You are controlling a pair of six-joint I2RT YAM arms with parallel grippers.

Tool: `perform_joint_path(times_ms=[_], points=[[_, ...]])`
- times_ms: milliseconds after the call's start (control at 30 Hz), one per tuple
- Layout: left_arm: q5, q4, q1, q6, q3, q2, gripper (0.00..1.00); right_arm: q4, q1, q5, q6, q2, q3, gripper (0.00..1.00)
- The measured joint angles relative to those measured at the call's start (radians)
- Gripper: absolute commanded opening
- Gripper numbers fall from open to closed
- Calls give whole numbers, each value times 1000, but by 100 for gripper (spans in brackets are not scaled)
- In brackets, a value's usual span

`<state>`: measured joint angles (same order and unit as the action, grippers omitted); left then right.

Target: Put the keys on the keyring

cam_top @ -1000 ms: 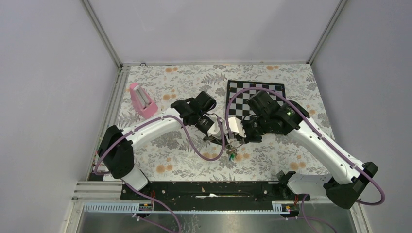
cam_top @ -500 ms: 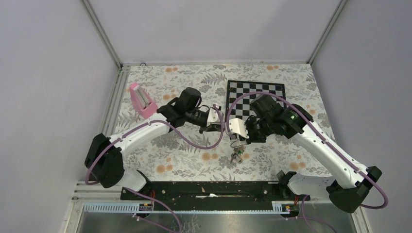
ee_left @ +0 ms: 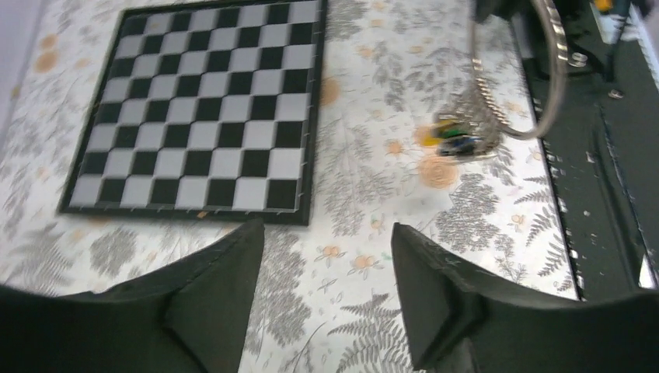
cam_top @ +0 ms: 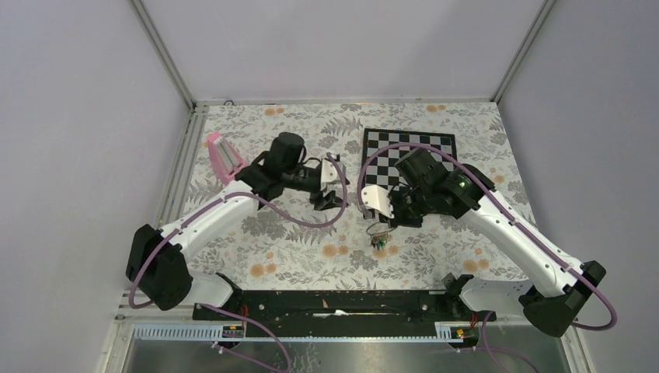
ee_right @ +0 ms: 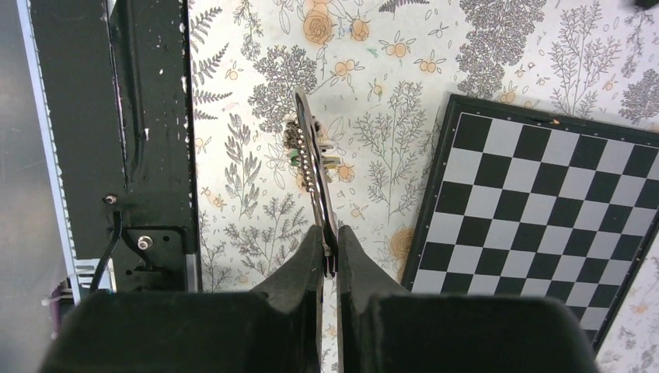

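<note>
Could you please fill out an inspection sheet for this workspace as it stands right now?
Surface: floral cloth covering the table, lying flat.
Job's things: keyring, its large ring pinched edge-on, coloured tags dangling; separate keys cannot be made out.
Clutter: chessboard toward the far side; pink object near the left edge.
Grippers: left gripper open and empty; right gripper shut on the keyring.
Cables: purple cables loop loosely off both arms.
Surroundings: grey walls, metal frame, black rail at the near edge.
</note>
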<state>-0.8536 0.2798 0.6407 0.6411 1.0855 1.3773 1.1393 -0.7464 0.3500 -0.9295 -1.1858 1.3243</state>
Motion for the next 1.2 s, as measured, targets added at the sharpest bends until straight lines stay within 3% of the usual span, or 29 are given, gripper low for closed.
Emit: perform_joint_path(times_ms=[100,233,633,933,1200], points=[[31,-18,-72,-62,-1,-30,87,-26,0,15,33,-28,1,0],[108,-49,-187,-172,-2,-68,98,-99,0,63,92,-61,-1,0],[430,-104,-507,-474,10,-221,99,-449,-127,213,310,-265,-73,0],[549,-115,-558,-528,36,-270,99,-562,-202,343,437,-496,9,0],[547,-103,-558,-529,35,-292,99,-577,-192,288,459,-650,87,0]])
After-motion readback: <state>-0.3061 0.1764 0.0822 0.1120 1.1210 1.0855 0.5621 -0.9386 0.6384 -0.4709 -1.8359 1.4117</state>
